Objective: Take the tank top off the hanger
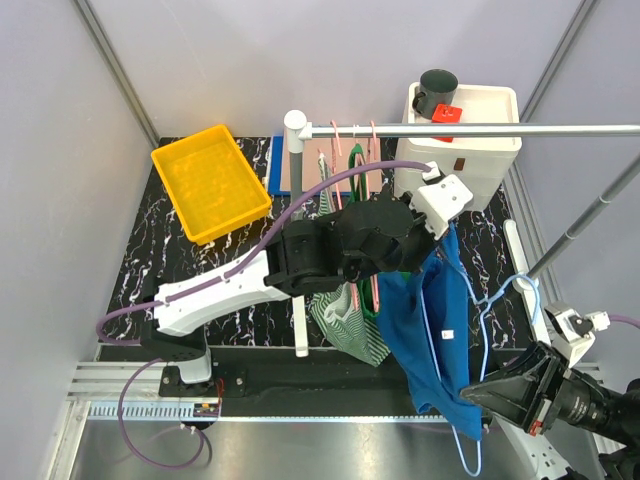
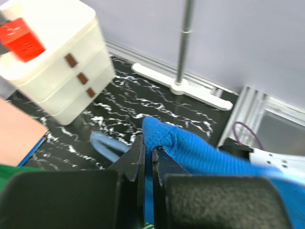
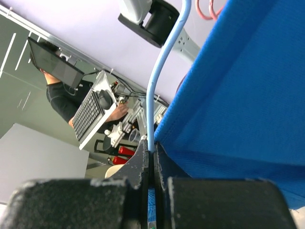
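Tank top [image 1: 425,330] hangs over the desk's [image 1: 140,250] near right corner, still on the hanger [image 3: 150,119]. Left end effector [image 2: 147,143] is clamped on its fabric and right end effector [image 3: 151,155] on the hanger; pulling it free remains.

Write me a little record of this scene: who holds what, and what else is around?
garment: blue tank top, still draped on its hanger
hanger: light blue wire hanger, held away from the rail
left fingers: shut, pinching a fold of the tank top
right fingers: shut on the hanger wire
rail: metal bar across the back
also hanging: green striped garment, beside the tank top
nearby: yellow bin, white drawer unit
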`<state>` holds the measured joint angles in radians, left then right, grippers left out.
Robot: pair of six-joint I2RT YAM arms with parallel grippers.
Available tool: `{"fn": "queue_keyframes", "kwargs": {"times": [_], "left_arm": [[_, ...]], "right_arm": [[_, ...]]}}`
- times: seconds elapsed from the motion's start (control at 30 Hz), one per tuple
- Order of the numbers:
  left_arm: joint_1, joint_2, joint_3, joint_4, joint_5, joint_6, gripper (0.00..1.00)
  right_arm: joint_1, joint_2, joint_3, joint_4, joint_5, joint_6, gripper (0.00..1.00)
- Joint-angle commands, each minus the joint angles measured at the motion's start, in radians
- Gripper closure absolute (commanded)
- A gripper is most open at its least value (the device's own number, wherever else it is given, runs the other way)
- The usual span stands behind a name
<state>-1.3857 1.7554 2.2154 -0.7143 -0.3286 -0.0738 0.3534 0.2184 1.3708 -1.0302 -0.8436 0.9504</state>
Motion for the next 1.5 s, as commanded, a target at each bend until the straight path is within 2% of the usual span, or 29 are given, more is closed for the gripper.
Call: {"fn": "queue_keyframes", "kwargs": {"times": [0.0,0.2,0.43,0.53,0.57,0.67,0.7,0.8,0.9,1.1,1.23,1.4,1.47], "left_arm": [[0.019,-0.037,0.053,0.044,-0.136,0.011,1.00],[0.020,-0.036,0.066,0.030,-0.029,-0.090,1.00],[0.020,-0.086,0.003,0.000,0.031,-0.193,0.98],[0.020,-0.103,-0.010,-0.013,0.066,-0.219,0.85],[0.022,-0.115,-0.013,-0.017,0.071,-0.224,0.75],[0.020,-0.134,-0.010,-0.037,0.088,-0.251,0.57],[0.020,-0.140,-0.010,-0.040,0.095,-0.271,0.47],[0.020,-0.154,0.010,-0.043,0.135,-0.313,0.29],[0.022,-0.183,0.017,-0.043,0.172,-0.365,0.22],[0.020,-0.192,0.013,-0.001,0.263,-0.420,0.24],[0.020,-0.143,0.052,0.032,0.293,-0.416,0.35],[0.020,-0.097,0.107,0.056,0.315,-0.394,0.40],[0.020,-0.088,0.109,0.056,0.303,-0.386,0.45]], "right_arm": [[0.004,-0.025,0.017,-0.021,-0.072,0.010,1.00],[0.005,0.067,0.056,0.001,0.004,-0.093,1.00],[0.004,0.167,0.106,0.005,0.070,-0.186,1.00],[0.005,0.170,0.079,0.024,0.100,-0.194,1.00],[0.004,0.174,0.076,0.028,0.109,-0.211,1.00],[0.004,0.188,0.067,0.028,0.144,-0.248,1.00],[0.004,0.190,0.063,0.028,0.155,-0.254,1.00],[0.004,0.190,0.041,0.025,0.228,-0.279,1.00],[0.004,0.170,-0.009,0.032,0.276,-0.286,1.00],[0.004,0.187,-0.072,0.053,0.314,-0.337,1.00],[0.004,0.207,-0.068,0.059,0.319,-0.355,1.00],[0.005,0.200,-0.088,0.065,0.321,-0.349,1.00],[0.004,0.193,-0.096,0.070,0.331,-0.343,1.00]]}}
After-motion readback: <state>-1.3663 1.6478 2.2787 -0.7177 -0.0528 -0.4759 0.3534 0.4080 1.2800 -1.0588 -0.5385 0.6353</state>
